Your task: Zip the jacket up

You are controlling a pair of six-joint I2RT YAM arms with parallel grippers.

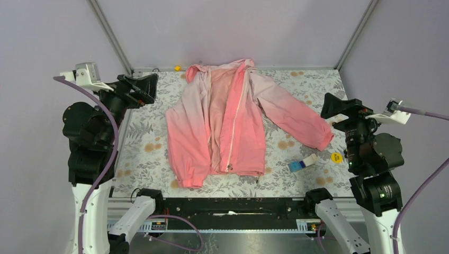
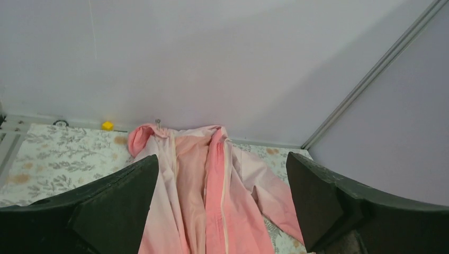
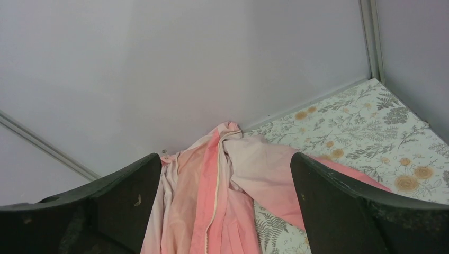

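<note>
The jacket (image 1: 233, 132) lies flat on the table, collar at the far side and hem toward me, pale pink fading to coral. Its front lies parted, lining showing, with the white zipper (image 1: 236, 119) running down the right-hand edge. One sleeve stretches out to the right. My left gripper (image 1: 150, 88) hovers open at the table's left edge, apart from the jacket. My right gripper (image 1: 328, 108) hovers open at the right edge, beside the sleeve cuff. Each wrist view shows the jacket (image 2: 212, 206) (image 3: 212, 211) between the wide-spread fingers of the left gripper (image 2: 221, 159) and the right gripper (image 3: 225, 155), which hold nothing.
A floral cloth (image 1: 143, 148) covers the table. A small blue and white box (image 1: 303, 162) and a yellow round sticker (image 1: 336, 156) lie at the near right. A small yellow object (image 1: 177, 67) sits at the back edge. Walls close in the back and sides.
</note>
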